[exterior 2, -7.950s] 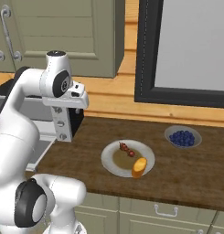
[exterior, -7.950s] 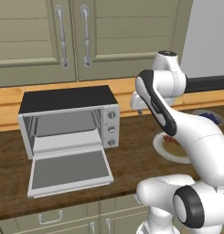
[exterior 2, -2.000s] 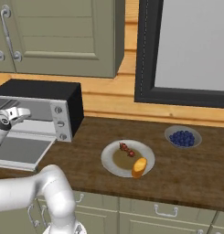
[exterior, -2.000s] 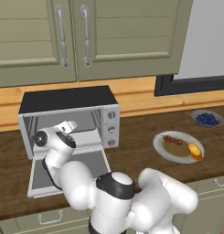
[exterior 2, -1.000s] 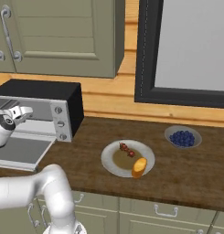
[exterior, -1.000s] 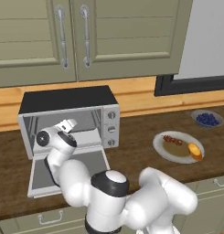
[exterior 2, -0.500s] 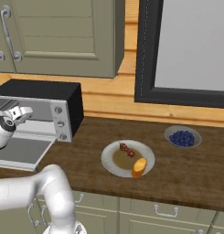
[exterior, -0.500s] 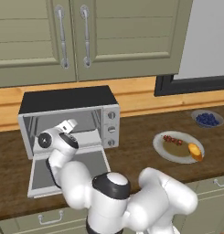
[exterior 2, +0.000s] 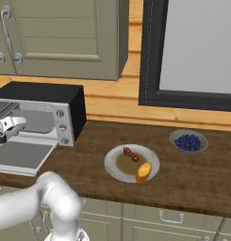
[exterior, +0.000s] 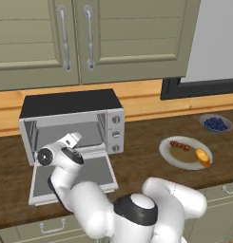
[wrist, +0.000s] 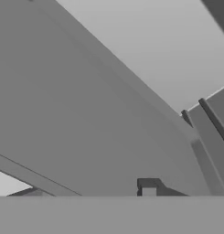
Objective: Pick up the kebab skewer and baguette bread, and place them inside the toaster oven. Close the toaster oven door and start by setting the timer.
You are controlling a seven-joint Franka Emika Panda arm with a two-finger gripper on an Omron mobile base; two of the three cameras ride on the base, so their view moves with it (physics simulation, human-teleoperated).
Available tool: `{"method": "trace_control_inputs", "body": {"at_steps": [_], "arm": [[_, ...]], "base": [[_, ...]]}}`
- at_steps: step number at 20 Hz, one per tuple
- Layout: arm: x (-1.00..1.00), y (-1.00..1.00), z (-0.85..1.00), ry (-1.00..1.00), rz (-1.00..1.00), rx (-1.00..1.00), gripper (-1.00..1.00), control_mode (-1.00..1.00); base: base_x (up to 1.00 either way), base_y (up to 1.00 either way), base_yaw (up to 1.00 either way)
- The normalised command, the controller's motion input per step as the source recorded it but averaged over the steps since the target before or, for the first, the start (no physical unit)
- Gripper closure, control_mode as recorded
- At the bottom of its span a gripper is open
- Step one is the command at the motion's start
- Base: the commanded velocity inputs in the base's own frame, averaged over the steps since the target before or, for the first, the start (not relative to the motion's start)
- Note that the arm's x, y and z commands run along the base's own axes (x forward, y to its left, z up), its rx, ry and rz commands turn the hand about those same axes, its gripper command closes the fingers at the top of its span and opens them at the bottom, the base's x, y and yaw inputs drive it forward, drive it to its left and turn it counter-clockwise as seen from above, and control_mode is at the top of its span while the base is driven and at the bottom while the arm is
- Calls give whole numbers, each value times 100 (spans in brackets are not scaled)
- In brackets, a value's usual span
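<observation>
barely anything separates this moment from half a second back: the hand has crept a touch lower, nearer the oven door, and all else lies where it lay. whether the fingers stand wide or narrow cannot be told; in the hand view a single small dark tip (wrist: 148, 187) shows at about 6 o'clock against plain grey panels, and nothing lies against it. in the left base view the gripper (exterior: 70, 139) points up toward 1 o'clock at the open cavity of the toaster oven (exterior: 70, 103), hovering above the toaster oven door (exterior: 94, 172), which lies dropped flat on the counter (exterior: 137, 161). from the oven, the plate (exterior: 168, 144) sits at about 4 o'clock, well apart; on it the kebab skewer (exterior: 179, 145) lies toward the back and the baguette bread (exterior: 202, 156) near the front right rim, close by but not touching. a bowl of blueberries (exterior: 215, 123) stands at 1 o'clock from the plate. the left base view shows the oven's open cavity and its knobs (exterior: 115, 134) face on; the right base view gives the oven's black side wall and the dark window frame (exterior 2: 150, 56) behind the counter. cabinet doors (exterior: 89, 38) hang above.
</observation>
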Motion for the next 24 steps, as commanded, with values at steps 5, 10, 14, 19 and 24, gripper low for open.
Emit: {"method": "trace_control_inputs", "body": {"at_steps": [5,10,14,19,24], "arm": [[-98,-32,0,5,-1,0,100,-100],[-85,-47,0,9,-3,0,100,-100],[-89,-45,0,11,-5,0,100,-100],[-86,-43,10,15,-7,0,100,-100],[-68,-9,92,28,-21,2,100,-100]], "base": [[0,0,0],[0,0,0],[0,0,0],[0,0,0],[0,0,0]]}}
